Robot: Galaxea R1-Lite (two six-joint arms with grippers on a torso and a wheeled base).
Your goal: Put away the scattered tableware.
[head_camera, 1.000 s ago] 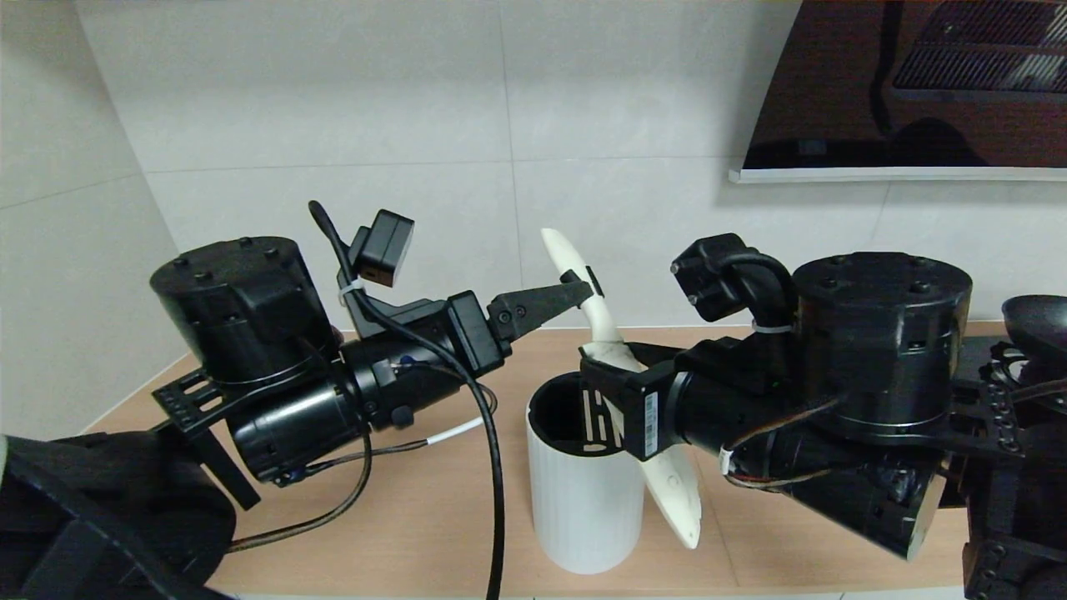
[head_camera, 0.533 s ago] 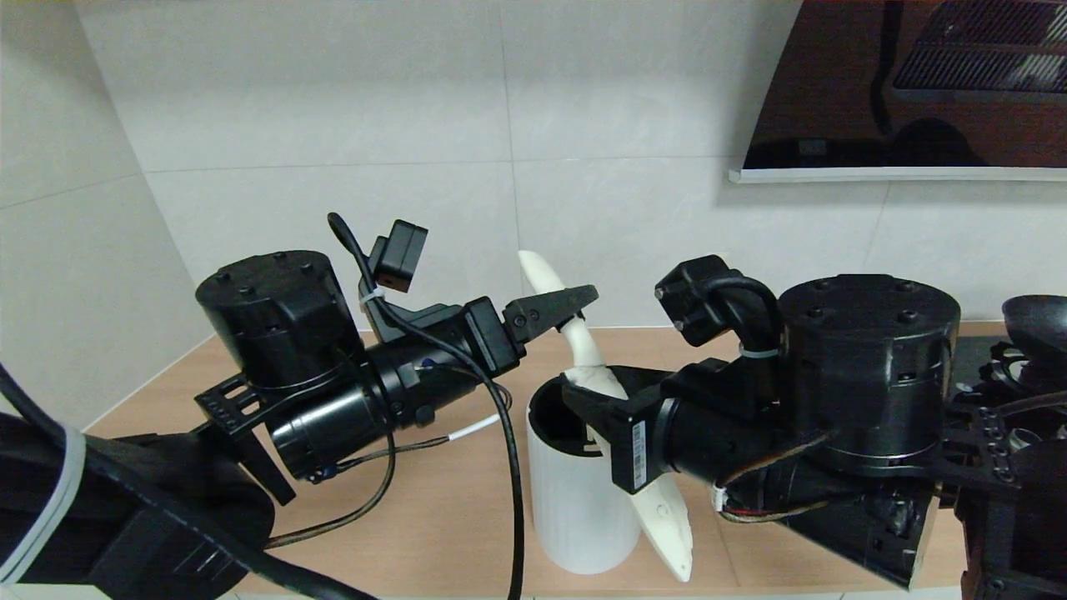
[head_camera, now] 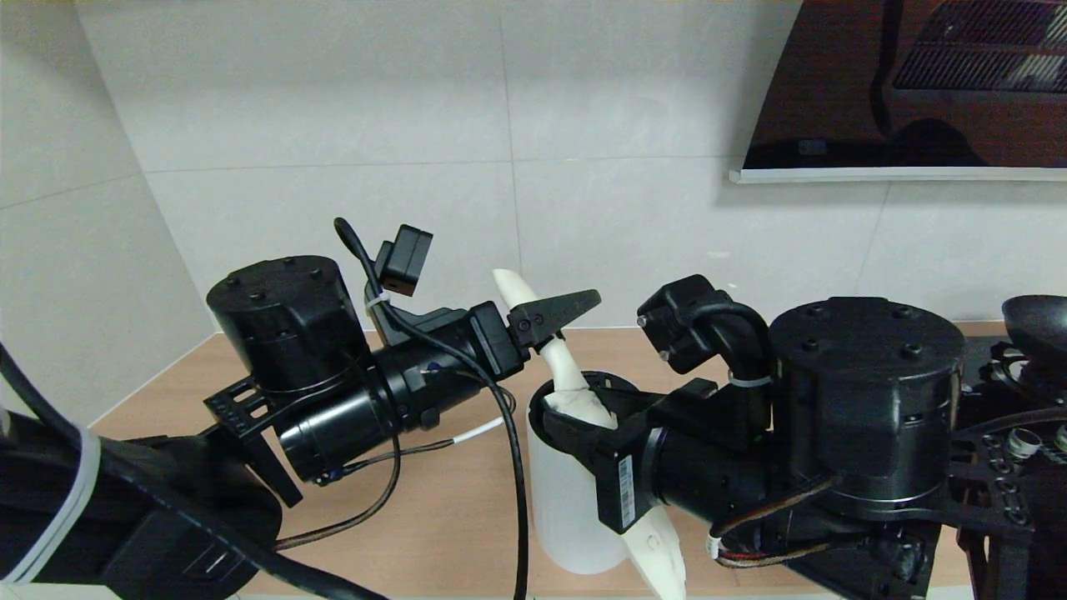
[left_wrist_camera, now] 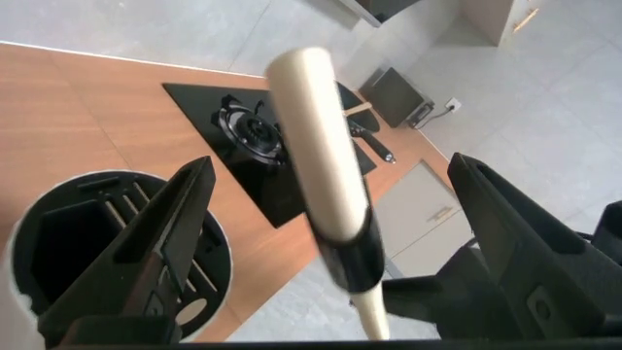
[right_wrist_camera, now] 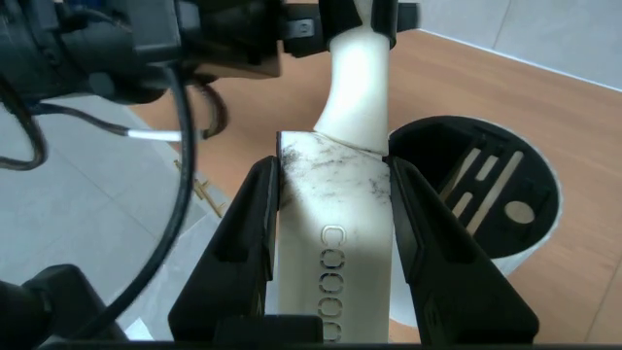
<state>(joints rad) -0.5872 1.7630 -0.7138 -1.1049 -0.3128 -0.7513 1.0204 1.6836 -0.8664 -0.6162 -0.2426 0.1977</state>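
A cream spatula [head_camera: 563, 367] stands tilted beside the rim of the white cylindrical holder [head_camera: 575, 517], with its broad end low in front of the holder. My right gripper [right_wrist_camera: 333, 170] is shut on the spatula's wide part [right_wrist_camera: 335, 243], just over the holder's black slotted inside [right_wrist_camera: 486, 185]. My left gripper [left_wrist_camera: 330, 165] is open, its fingers [left_wrist_camera: 175, 224] wide on either side of the spatula handle [left_wrist_camera: 321, 185] without touching it. From the head, the left gripper [head_camera: 567, 312] sits at the handle's upper end.
The holder stands on a wooden counter [head_camera: 450, 500] against a white tiled wall. A black hob [left_wrist_camera: 253, 126] with a pan [head_camera: 1034, 321] lies to the right, under a dark range hood [head_camera: 909, 83]. Both arms crowd the space above the holder.
The right gripper has carried the spatula lower and to the left, closer over the holder. The left gripper has followed down along the handle.
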